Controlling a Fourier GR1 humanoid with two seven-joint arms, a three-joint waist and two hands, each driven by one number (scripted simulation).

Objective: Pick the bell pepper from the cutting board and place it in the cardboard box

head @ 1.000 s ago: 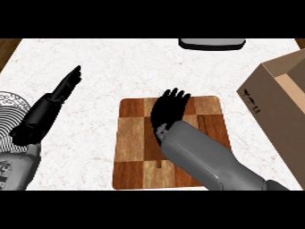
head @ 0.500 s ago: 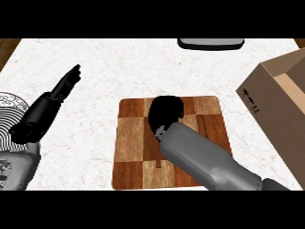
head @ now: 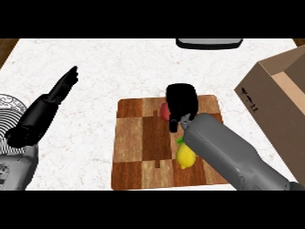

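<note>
On the wooden cutting board a red bell pepper shows only as a sliver beside my right hand. That hand has its fingers curled down round the pepper and hides most of it. The cardboard box stands open at the right edge of the counter, apart from the board. My left hand rests open over the counter at the left, fingers straight and pointing away.
A yellow lemon lies on the board under my right forearm. A white patterned plate sits at the left edge. A dark appliance stands at the counter's far edge.
My right hand's fingers have curled down from straight over the board's far part onto the red pepper. The left hand has stayed in place.
</note>
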